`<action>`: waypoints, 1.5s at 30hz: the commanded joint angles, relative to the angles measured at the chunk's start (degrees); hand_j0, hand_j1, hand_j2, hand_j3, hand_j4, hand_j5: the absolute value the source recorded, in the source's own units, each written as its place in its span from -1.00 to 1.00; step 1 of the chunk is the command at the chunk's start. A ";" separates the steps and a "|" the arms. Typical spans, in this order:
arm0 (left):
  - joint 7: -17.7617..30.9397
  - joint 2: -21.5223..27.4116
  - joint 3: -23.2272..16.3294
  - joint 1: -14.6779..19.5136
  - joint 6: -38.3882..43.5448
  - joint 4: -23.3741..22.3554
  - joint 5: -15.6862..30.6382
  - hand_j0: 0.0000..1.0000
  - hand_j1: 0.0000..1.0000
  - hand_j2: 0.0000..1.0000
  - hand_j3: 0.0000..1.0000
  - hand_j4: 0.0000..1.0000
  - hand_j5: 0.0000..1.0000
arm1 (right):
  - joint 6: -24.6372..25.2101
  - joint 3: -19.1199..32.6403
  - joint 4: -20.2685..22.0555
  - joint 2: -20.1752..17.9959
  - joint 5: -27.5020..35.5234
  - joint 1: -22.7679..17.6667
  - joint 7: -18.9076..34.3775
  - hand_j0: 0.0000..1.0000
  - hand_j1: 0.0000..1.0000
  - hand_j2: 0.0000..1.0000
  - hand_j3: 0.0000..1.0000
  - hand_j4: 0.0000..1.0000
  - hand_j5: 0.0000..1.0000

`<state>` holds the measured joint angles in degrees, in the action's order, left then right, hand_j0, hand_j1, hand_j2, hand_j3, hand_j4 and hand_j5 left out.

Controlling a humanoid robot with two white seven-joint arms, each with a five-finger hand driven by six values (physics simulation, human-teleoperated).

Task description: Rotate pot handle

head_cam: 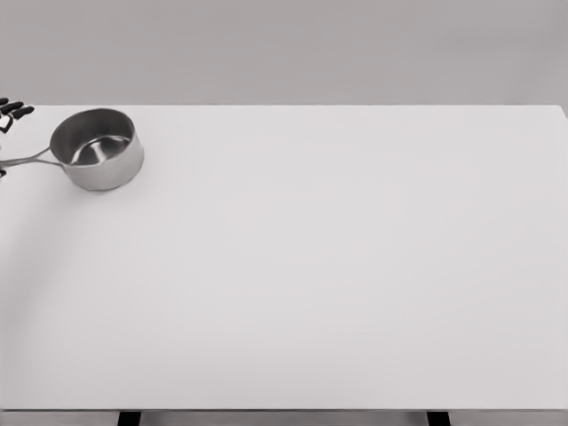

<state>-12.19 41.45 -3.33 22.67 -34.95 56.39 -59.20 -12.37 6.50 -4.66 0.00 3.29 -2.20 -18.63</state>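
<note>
A small round stainless-steel pot (pixel 97 148) stands upright near the far left corner of the wide white table (pixel 319 266). Its thin metal handle (pixel 27 161) points left toward the picture's edge. Dark fingertips (pixel 14 110) of a hand (pixel 9 115) show at the left edge, just beyond the handle, mostly cut off.

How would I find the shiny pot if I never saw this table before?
Look at the big white table and go to its far left corner. The pot stands there, a round silver saucepan, empty inside. It is the only thing on the table, and its thin handle points left toward dark fingertips at the picture's edge.
</note>
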 commanded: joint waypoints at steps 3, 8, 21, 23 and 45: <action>-0.02 -0.06 -0.01 0.62 -0.05 -2.42 0.23 1.00 1.00 1.00 1.00 1.00 1.00 | -0.02 0.01 0.00 0.00 0.05 0.00 0.00 1.00 1.00 1.00 1.00 1.00 1.00; -0.02 -0.06 -0.10 1.41 -0.05 -3.65 0.23 1.00 1.00 1.00 1.00 1.00 1.00 | -0.02 0.01 0.00 0.00 0.05 0.00 0.00 1.00 1.00 1.00 1.00 1.00 1.00; 0.07 -2.78 -2.73 0.79 -0.05 0.30 0.49 1.00 1.00 1.00 1.00 1.00 1.00 | -0.02 0.01 0.00 0.00 0.05 0.00 0.00 1.00 1.00 1.00 1.00 1.00 1.00; 0.07 -2.78 -2.73 0.79 -0.05 0.39 0.58 1.00 1.00 1.00 1.00 1.00 1.00 | -0.02 0.01 0.00 0.00 0.05 0.00 0.00 1.00 1.00 1.00 1.00 1.00 1.00; -0.02 -4.63 -3.00 3.60 -0.05 -2.95 -3.38 1.00 1.00 1.00 1.00 1.00 1.00 | -0.02 0.01 0.00 0.00 0.05 0.00 0.00 1.00 1.00 1.00 1.00 1.00 1.00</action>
<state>-12.16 36.77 -6.40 26.28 -34.95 53.93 -62.85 -12.37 6.49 -4.66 0.00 3.29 -2.20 -18.63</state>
